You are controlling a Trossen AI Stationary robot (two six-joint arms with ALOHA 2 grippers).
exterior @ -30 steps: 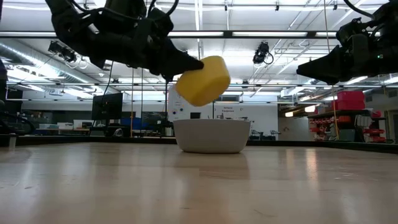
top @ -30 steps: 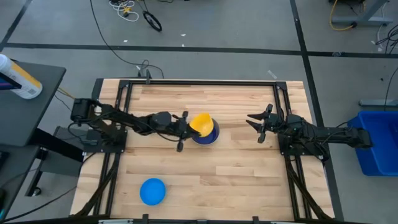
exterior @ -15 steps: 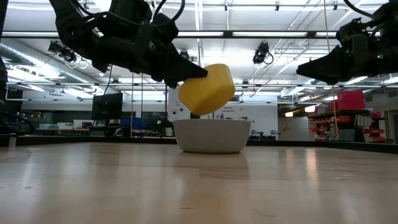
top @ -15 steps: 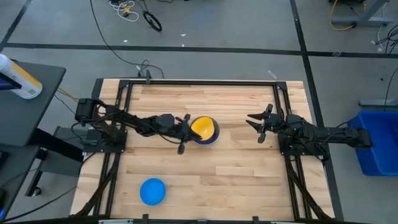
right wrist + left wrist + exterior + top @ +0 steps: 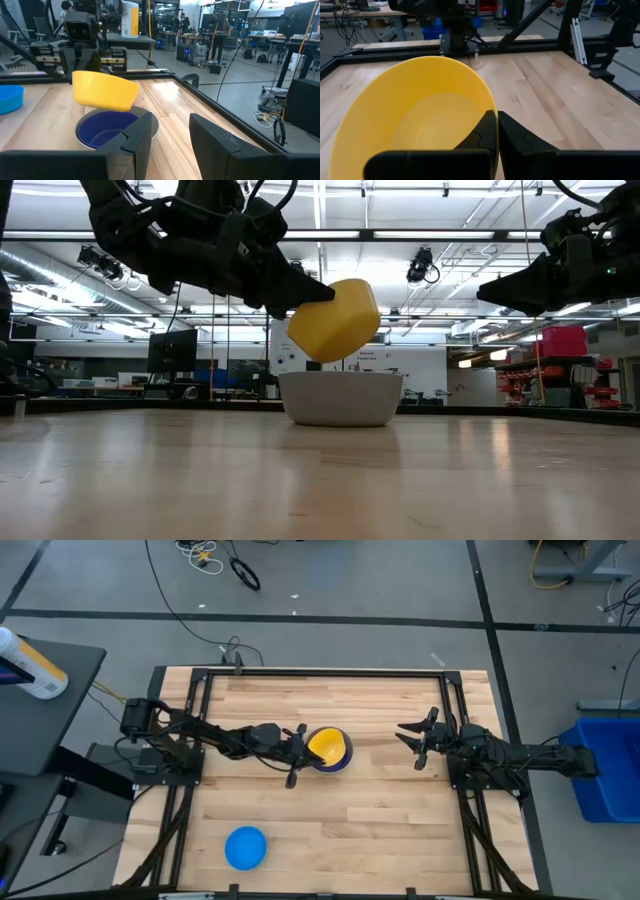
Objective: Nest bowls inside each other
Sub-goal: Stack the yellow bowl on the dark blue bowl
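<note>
Left hand [image 5: 300,288] clamped on tilted yellow bowl [image 5: 335,320] rim, poised over stack — dark blue bowl [image 5: 107,130]

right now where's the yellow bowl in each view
High view: yellow bowl at table centre, pinched by the left gripper.
Low view: yellow bowl tilted in the air above the stack.
Left wrist view: yellow bowl fills the foreground.
Right wrist view: yellow bowl above the dark blue bowl.
Shared landmark: that dark blue bowl's stack, beneath it.
</note>
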